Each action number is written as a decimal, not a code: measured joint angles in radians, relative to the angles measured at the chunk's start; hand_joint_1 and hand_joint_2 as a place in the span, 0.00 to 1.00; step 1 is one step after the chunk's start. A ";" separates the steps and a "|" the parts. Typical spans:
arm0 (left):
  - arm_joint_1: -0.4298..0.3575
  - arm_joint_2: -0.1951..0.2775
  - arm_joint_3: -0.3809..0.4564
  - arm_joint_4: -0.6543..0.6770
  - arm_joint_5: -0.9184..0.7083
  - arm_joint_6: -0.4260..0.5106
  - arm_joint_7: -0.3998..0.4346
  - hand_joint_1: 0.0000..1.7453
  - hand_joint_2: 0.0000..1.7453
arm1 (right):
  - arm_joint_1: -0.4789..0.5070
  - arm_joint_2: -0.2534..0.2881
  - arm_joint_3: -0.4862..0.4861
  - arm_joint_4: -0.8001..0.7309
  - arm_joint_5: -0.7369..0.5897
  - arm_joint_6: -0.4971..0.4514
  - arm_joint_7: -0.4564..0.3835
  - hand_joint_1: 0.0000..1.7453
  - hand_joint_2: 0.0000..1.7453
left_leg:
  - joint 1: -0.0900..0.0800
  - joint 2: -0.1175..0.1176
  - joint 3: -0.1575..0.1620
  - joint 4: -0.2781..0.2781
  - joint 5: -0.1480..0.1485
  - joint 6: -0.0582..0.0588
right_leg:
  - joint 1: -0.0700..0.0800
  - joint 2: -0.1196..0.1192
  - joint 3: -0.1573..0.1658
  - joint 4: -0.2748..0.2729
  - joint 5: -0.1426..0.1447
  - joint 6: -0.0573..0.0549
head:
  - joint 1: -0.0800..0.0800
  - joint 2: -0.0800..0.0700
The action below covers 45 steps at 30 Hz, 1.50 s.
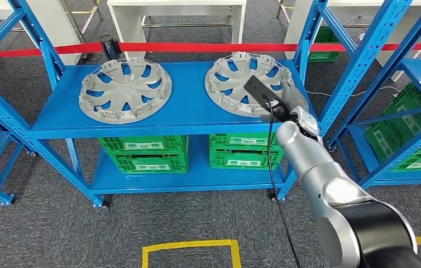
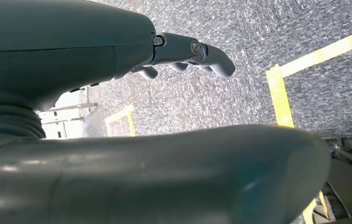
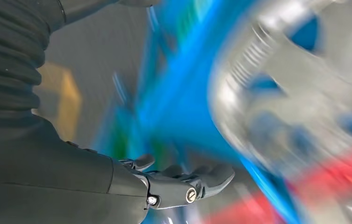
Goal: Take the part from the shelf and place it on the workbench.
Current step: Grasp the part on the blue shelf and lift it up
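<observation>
The left hand (image 2: 183,56) hangs with fingers loosely curled over grey carpet (image 2: 202,98) marked with yellow tape (image 2: 279,93)

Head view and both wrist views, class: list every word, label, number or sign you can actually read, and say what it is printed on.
No text can be read in these views.
White labels on the green crates under the blue shelf: too small to read.
Wheel covers: no readable marking.
Right wrist view: blurred.

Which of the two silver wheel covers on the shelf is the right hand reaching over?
The right-hand wheel cover; the right hand is at its near edge, while the left wheel cover lies well apart.
</observation>
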 joint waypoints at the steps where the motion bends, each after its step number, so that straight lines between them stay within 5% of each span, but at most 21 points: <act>1: 0.000 0.001 0.000 0.000 -0.003 -0.001 0.003 0.00 0.00 | 0.000 0.000 -0.049 0.000 -0.072 0.027 0.068 0.00 1.00 | 0.000 0.000 0.000 0.000 0.000 0.000 | 0.000 0.000 0.000 0.000 0.000 0.000 | 0.000 0.000; 5: 0.003 0.006 0.000 0.000 -0.010 -0.005 0.009 0.00 0.00 | 0.000 -0.001 -0.240 0.002 -0.227 0.088 0.265 0.00 1.00 | -0.001 0.001 0.000 0.000 0.000 0.000 | -0.001 0.000 -0.001 0.000 0.000 0.000 | 0.000 0.000; 14: 0.007 0.009 0.014 0.000 -0.006 0.003 0.008 0.00 0.00 | -0.005 -0.002 -0.374 0.002 -0.204 0.085 0.312 0.00 1.00 | 0.000 0.002 0.000 0.000 0.000 0.000 | -0.001 0.001 -0.001 0.001 0.000 0.000 | 0.000 0.000; 16: 0.007 0.009 0.016 0.000 -0.006 0.004 0.008 0.00 0.00 | -0.008 -0.002 -0.376 0.002 -0.183 0.080 0.311 0.00 0.50 | 0.000 0.002 0.000 0.000 0.000 0.000 | -0.001 0.001 -0.001 0.001 0.000 0.000 | 0.000 0.000; 18: 0.008 0.009 0.016 0.000 -0.006 0.004 0.009 0.00 0.00 | -0.011 -0.002 -0.376 0.002 -0.158 0.080 0.314 0.00 0.50 | 0.000 0.002 0.000 0.000 0.000 0.000 | 0.000 0.001 -0.001 0.001 0.000 0.000 | 0.000 0.000; 20: 0.009 0.009 0.016 0.000 -0.008 0.004 0.011 0.00 0.00 | -0.014 -0.002 -0.372 0.002 -0.112 0.093 0.331 0.00 1.00 | 0.000 0.002 0.000 0.000 0.000 0.000 | 0.000 0.001 -0.001 0.001 0.000 0.000 | 0.000 0.000; 28: 0.009 0.009 0.016 0.000 -0.019 -0.001 0.013 0.00 0.00 | -0.022 -0.011 -0.294 0.002 0.133 0.154 0.355 0.00 1.00 | -0.001 0.002 -0.001 0.000 0.000 0.000 | -0.001 0.001 -0.001 0.001 0.000 0.000 | 0.000 0.000; 33: 0.009 0.006 0.016 -0.001 -0.021 -0.005 0.008 0.00 0.00 | -0.060 -0.023 0.007 0.004 0.435 0.247 0.338 0.00 1.00 | -0.001 0.002 0.000 0.000 0.000 0.000 | 0.000 0.001 -0.001 0.001 0.000 0.000 | 0.000 0.000; 45: 0.008 -0.005 0.022 -0.004 -0.029 -0.011 0.015 0.00 0.00 | -0.065 -0.023 0.157 0.008 0.466 0.275 0.247 0.00 1.00 | -0.001 0.002 0.000 0.000 0.000 0.000 | -0.001 0.001 -0.001 0.001 0.000 0.000 | 0.000 0.000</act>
